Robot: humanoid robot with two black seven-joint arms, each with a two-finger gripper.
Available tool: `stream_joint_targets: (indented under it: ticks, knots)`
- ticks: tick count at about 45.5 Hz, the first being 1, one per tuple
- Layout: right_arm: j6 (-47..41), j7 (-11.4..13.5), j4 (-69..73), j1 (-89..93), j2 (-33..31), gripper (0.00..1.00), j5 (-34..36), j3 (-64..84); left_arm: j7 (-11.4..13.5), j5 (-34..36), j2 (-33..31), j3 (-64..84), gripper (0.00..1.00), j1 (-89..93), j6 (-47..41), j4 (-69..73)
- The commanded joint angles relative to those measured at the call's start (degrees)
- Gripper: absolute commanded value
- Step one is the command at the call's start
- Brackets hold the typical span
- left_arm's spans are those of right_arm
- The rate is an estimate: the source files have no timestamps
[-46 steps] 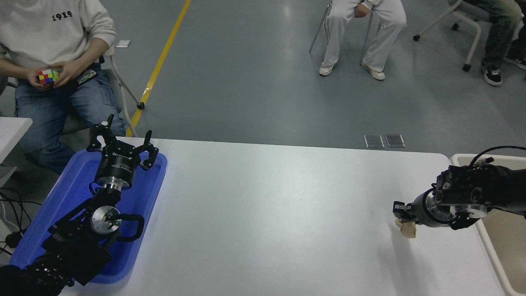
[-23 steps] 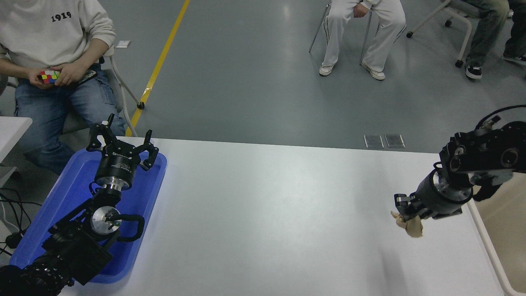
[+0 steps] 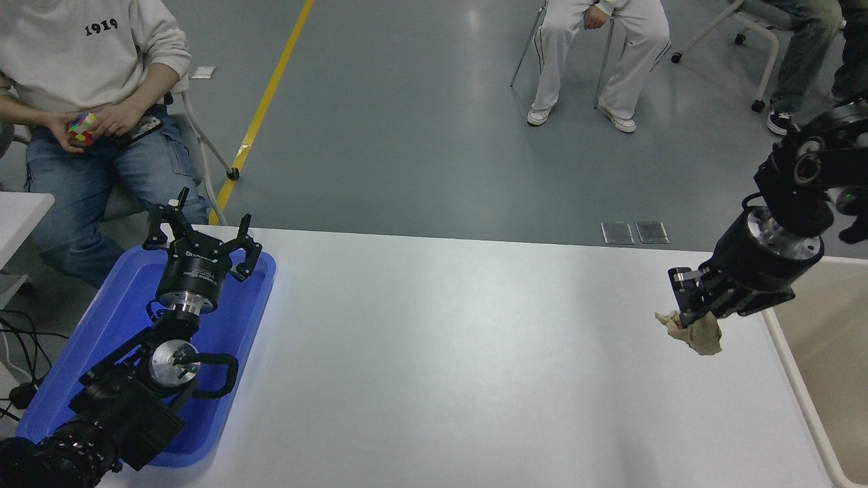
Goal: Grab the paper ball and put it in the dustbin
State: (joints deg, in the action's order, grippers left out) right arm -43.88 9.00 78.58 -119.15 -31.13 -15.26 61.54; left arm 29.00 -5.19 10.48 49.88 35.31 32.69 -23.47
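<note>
The tan crumpled paper ball [image 3: 697, 332] hangs above the right side of the white table [image 3: 441, 352], held in my right gripper [image 3: 692, 317], which is shut on it. That arm reaches in from the upper right edge and points down and to the left. The cream dustbin [image 3: 797, 393] sits just right of the ball at the picture's right edge, with only its left rim and inner wall showing. My left gripper [image 3: 202, 234] stands open, parked over the blue tray at the left.
A shallow blue tray [image 3: 108, 325] lies along the table's left edge under the left arm. A person with a colour cube sits at the far left; other seated people are beyond the table on the grey floor.
My right arm has risen and lifted the paper ball off the table, carrying it up and slightly right toward the dustbin. The left arm has not moved.
</note>
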Motion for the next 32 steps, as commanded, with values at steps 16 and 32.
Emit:
stream_joint_targets:
  ticks: [16, 32]
  knots:
    - [-1.12, 0.06, -0.01, -12.6, -3.41, 0.0, -0.74, 2.09, 0.0, 0.0, -0.02, -0.05, 1.0, 0.02, 0.0, 0.0]
    - [-1.12, 0.06, -0.27, -12.42, -3.5, 0.0, -1.0, 3.85, 0.0, 0.0, 0.06, -0.05, 1.0, -0.07, 0.0, 0.0]
